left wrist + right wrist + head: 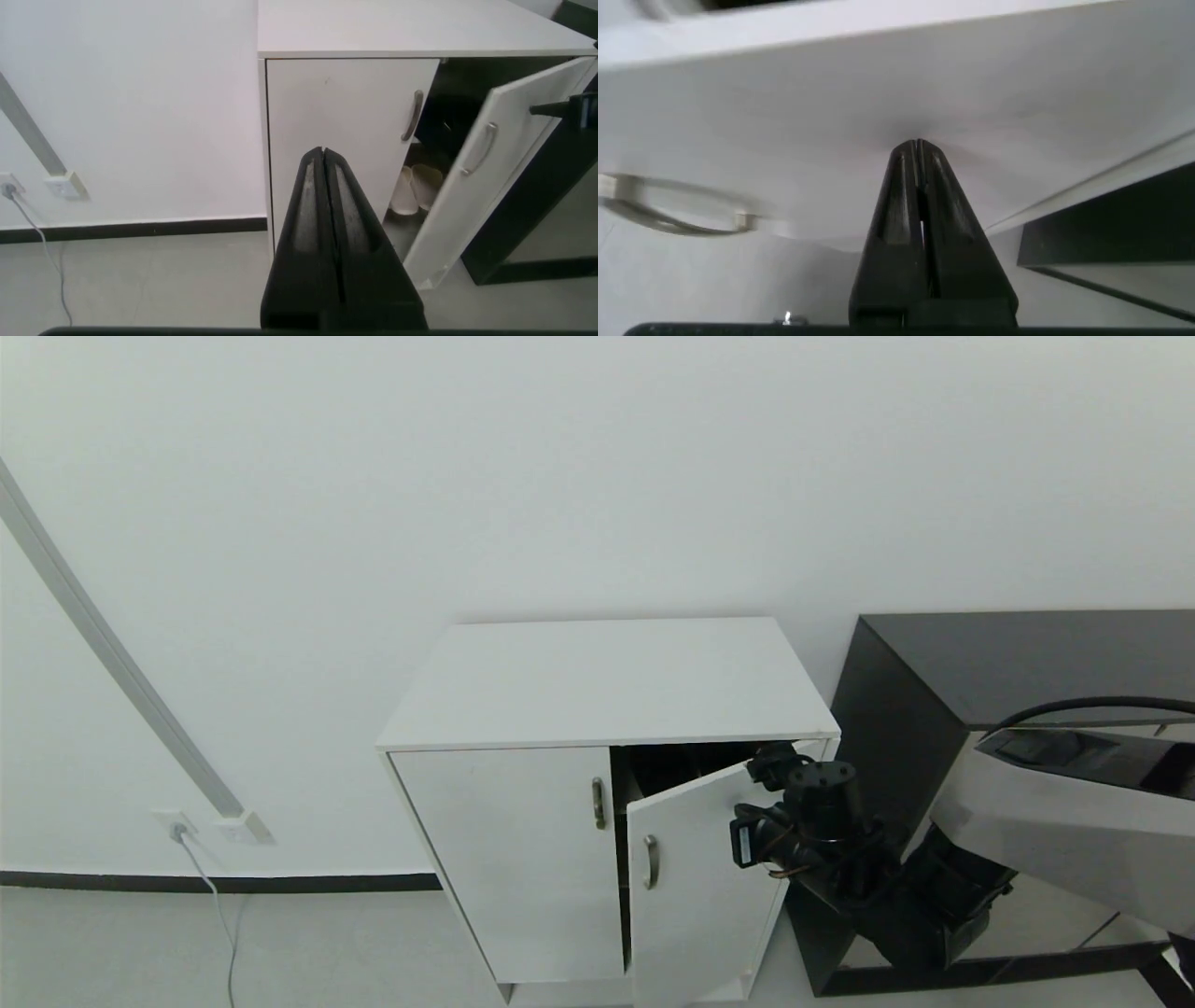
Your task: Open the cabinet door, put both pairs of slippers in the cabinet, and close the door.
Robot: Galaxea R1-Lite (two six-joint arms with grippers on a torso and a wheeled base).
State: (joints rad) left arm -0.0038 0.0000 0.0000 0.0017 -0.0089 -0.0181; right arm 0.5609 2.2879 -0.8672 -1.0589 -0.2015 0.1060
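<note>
Right gripper (918,147) clenched empty, tip against cabinet door (695,887), lower centre; likely pushing it shut. Slippers (418,187) inside. Left gripper (322,154) clenched, idle.

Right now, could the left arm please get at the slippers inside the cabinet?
Probably yes: the slippers show through the gap beside the half-open right door, with nothing between them and the left claw.

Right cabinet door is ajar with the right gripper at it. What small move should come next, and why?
Probably push the right door shut with the right gripper. The gripper is shut and up against the door's outer face, the door stands ajar, and slippers already sit inside the cabinet.
</note>
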